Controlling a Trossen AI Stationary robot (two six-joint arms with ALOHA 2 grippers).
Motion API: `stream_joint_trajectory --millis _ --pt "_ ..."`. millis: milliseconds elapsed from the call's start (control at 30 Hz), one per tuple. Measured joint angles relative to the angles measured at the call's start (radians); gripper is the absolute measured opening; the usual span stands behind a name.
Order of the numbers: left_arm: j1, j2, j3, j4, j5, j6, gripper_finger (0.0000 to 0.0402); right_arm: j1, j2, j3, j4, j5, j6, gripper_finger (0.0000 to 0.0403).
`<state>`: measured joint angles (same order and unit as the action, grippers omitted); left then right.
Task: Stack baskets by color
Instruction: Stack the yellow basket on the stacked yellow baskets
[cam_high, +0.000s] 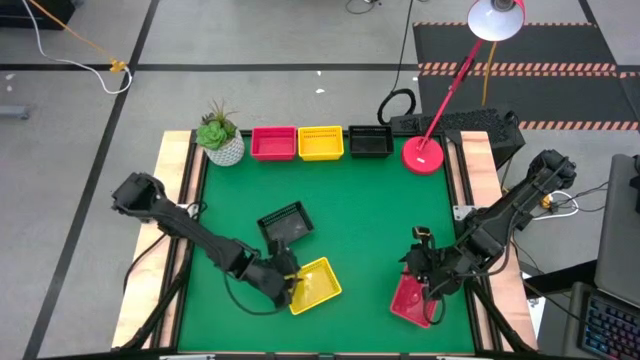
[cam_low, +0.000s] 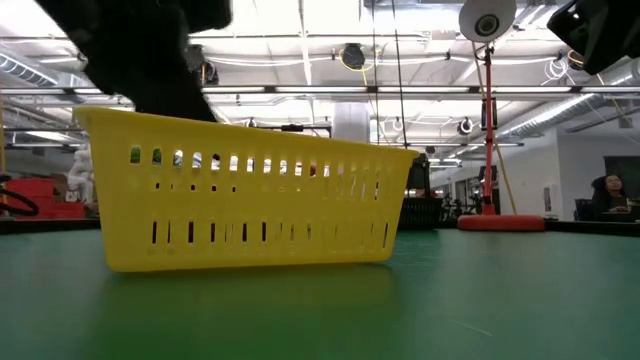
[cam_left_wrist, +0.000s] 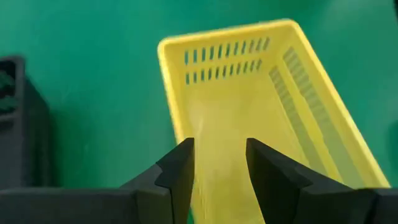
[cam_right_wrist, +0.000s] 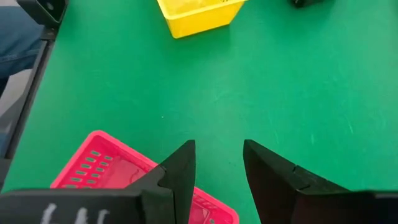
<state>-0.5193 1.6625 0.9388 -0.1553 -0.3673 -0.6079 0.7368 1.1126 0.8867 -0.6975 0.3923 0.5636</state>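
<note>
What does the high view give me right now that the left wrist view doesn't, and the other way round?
Only the high view shows the back row of red basket, yellow basket and black basket, plus the right gripper over the loose red basket.

Only the left wrist view shows the left gripper open.

Both show the loose yellow basket under that gripper, with the loose black basket beside it.
</note>
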Motion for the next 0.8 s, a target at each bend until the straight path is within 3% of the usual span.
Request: stream_joint_trajectory --millis 267,467,800 --pt "0.038 0.142 0.197 -0.191 -0.043 0.004 0.0147 0.001 0.000 0.000 0.006 0.000 -0.008 0.0128" --pt "0.016 0.143 0.325 -0.373 -0.098 -0.005 0.0147 0.005 0.000 0.000 0.008 0.000 -0.017 0.0128" --pt "-0.024 0.195 0.420 -0.330 -0.035 -0.044 0.0147 0.005 0.000 0.000 0.021 0.000 -0.030 0.0128"
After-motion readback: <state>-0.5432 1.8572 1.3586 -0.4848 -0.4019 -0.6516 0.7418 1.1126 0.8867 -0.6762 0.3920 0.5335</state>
